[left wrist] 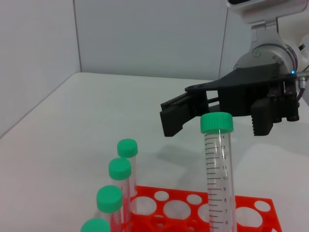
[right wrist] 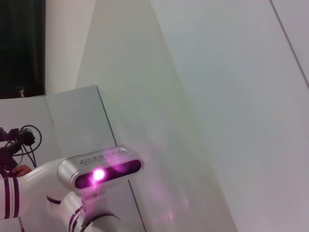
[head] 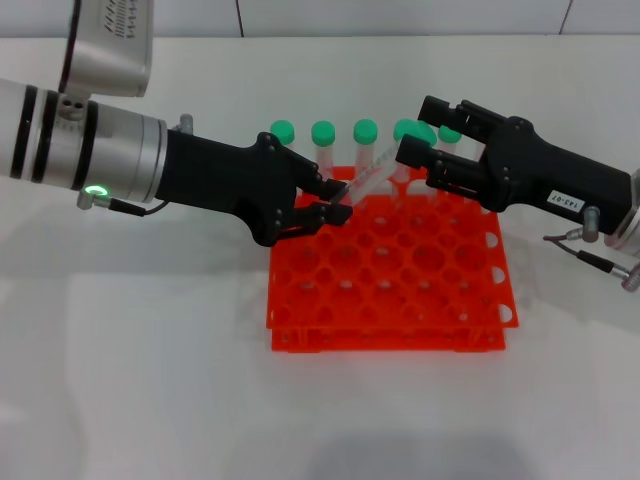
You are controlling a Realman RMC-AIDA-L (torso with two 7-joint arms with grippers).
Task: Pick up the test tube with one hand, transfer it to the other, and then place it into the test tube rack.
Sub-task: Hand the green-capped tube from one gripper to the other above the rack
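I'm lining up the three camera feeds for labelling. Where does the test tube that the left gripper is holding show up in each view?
Head view: the test tube slants over the rack's far edge, between the left gripper and the right gripper.
Left wrist view: it stands upright in the foreground, its green cap before the right gripper.
Right wrist view: not in it.
Shared landmark: the orange test tube rack.

Left gripper [head: 335,202] clamped shut, reaching inward — right gripper [head: 418,160] spread wide, facing it, just apart.
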